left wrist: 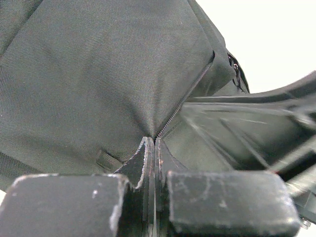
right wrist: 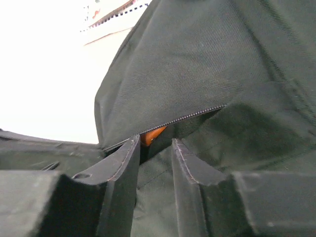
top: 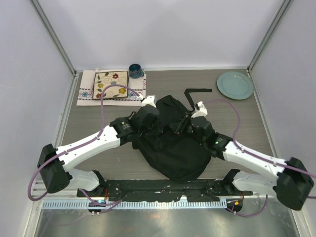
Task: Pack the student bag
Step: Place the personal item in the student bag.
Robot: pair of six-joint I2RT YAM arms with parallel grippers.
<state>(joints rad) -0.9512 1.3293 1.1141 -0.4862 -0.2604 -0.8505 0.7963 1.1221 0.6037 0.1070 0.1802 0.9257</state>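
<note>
The student bag, a black fabric backpack, lies in the middle of the table between both arms. My left gripper rests on its upper left part. In the left wrist view the left gripper is shut, fingers pressed together on the bag's fabric where the zip line ends. My right gripper sits on the bag's upper right part. In the right wrist view the right gripper is open at the unzipped slit, with bag fabric lying between the fingers. A bit of something orange shows inside the slit.
A teal plate sits at the far right. A dark blue mug and a floral square on an embroidered cloth lie at the far left. A black bag strap trails beyond the bag. White walls enclose the table.
</note>
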